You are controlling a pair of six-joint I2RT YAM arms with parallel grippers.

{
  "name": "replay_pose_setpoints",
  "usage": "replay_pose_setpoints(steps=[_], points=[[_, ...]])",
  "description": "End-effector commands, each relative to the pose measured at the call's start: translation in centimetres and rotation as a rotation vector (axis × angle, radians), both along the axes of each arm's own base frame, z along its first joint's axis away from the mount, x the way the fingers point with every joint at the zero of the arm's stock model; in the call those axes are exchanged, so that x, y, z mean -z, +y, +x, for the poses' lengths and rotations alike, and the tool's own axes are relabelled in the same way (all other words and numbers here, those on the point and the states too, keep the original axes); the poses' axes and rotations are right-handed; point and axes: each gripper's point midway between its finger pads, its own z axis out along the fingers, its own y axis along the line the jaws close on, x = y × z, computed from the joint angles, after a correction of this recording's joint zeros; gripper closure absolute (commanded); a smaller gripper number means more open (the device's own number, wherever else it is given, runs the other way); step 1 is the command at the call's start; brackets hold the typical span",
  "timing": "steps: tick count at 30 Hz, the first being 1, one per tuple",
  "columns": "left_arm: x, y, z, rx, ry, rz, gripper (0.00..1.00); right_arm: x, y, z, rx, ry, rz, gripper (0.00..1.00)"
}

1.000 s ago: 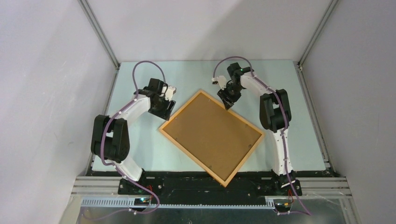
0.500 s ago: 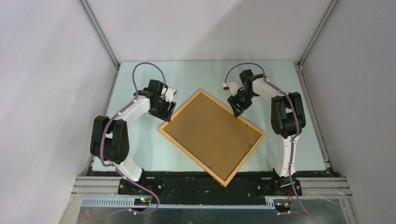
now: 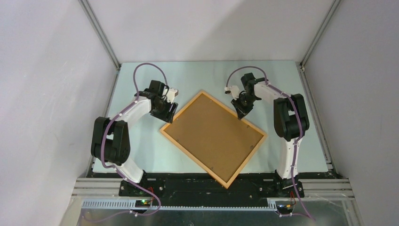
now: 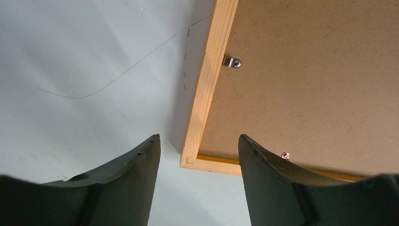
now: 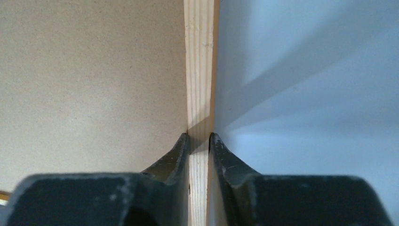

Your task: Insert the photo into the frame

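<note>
The frame [image 3: 182,110] is a thin orange-tan wooden rectangle lying turned like a diamond mid-table, with a brown backing board [image 3: 212,136] filling it. The photo is hidden. My right gripper [image 3: 242,114] is shut on the frame's upper right rail; in the right wrist view the gripper [image 5: 200,135] has its fingers pressed on both sides of the wooden rail [image 5: 200,56]. My left gripper [image 3: 168,113] is open and empty at the frame's left corner; in the left wrist view the gripper [image 4: 199,137] straddles that corner [image 4: 207,89] from above.
A small metal clip [image 4: 232,62] sits on the backing board [image 4: 320,84] near the rail. The pale table [image 3: 141,150] is walled at the back and both sides. The arm bases stand at the near edge.
My right gripper has moved right and nearer along the frame's upper right rail and now clamps it. The left arm has barely moved. The frame lies where it was.
</note>
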Motion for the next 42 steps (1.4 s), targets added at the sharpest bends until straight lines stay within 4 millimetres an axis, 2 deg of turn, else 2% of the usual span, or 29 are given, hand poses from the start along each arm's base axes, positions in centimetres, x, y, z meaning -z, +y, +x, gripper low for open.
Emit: replay_pose_setpoints(steps=[1,9,10,11,12,13,15,20,23,24,27,28,29,30,31,32,33,35,38,39,41,42], points=[[-1.1,-0.4,0.1,-0.010,-0.026,-0.041,0.33,-1.4,1.5,1.5,-0.038,-0.060,0.014,0.86],[-0.5,0.2,0.5,-0.046,-0.003,-0.051,0.31,-0.9,4.0,3.7,-0.111,-0.081,-0.019,1.00],[-0.6,0.3,0.7,-0.054,-0.005,-0.054,0.30,-1.6,4.5,4.7,-0.116,-0.111,-0.020,1.00],[-0.7,0.6,0.9,-0.069,-0.006,-0.062,0.30,-1.0,4.8,4.8,-0.133,-0.105,-0.032,1.00],[-0.8,0.7,0.9,-0.074,-0.006,-0.069,0.29,-1.7,5.4,5.8,-0.143,-0.138,-0.030,1.00],[-0.8,1.1,1.1,-0.092,-0.005,-0.075,0.29,-1.2,5.9,5.8,-0.157,-0.132,-0.037,1.00],[-1.0,1.5,1.3,-0.111,-0.006,-0.082,0.28,-2.1,7.2,7.4,-0.179,-0.185,-0.034,1.00],[-0.9,2.0,1.6,-0.145,-0.001,-0.093,0.27,-2.6,9.6,9.1,-0.223,-0.260,-0.057,0.99],[-0.9,2.2,1.9,-0.163,0.000,-0.094,0.27,-3.3,10.9,9.9,-0.231,-0.317,-0.070,0.82],[-0.8,2.2,2.0,-0.171,0.002,-0.091,0.26,-3.5,11.4,10.0,-0.229,-0.333,-0.067,0.74],[-0.7,2.5,2.5,-0.190,0.004,-0.090,0.25,-4.7,11.5,10.3,-0.192,-0.364,-0.056,0.57],[-0.6,2.5,2.5,-0.195,0.010,-0.090,0.24,-5.8,11.5,10.5,-0.169,-0.386,-0.040,0.50],[-0.7,2.5,2.8,-0.198,0.006,-0.092,0.23,-5.8,11.3,10.1,-0.160,-0.378,-0.035,0.48],[-0.5,2.6,3.0,-0.202,0.012,-0.094,0.23,-7.1,11.3,10.4,-0.133,-0.406,-0.012,0.45],[-0.5,2.5,3.3,-0.202,0.012,-0.098,0.22,-6.8,11.0,9.7,-0.113,-0.384,-0.002,0.43],[-0.5,2.5,3.5,-0.206,0.012,-0.101,0.22,-8.5,10.8,10.0,-0.093,-0.419,0.024,0.40],[-0.7,2.4,3.8,-0.204,0.005,-0.107,0.22,-8.1,10.5,9.2,-0.073,-0.394,0.033,0.38],[-0.5,2.1,4.3,-0.203,0.013,-0.119,0.21,-9.3,9.7,8.5,-0.027,-0.395,0.064,0.35],[-0.4,1.7,4.9,-0.207,0.020,-0.139,0.21,-11.1,7.7,7.3,0.056,-0.401,0.104,0.31],[-0.4,1.4,5.2,-0.208,0.022,-0.150,0.21,-11.5,7.4,7.0,0.088,-0.393,0.125,0.31],[-0.3,1.2,5.6,-0.211,0.029,-0.163,0.21,-12.3,5.5,6.5,0.167,-0.381,0.156,0.26],[-0.4,1.1,5.9,-0.211,0.026,-0.170,0.21,-12.5,5.1,5.7,0.191,-0.367,0.179,0.24]])
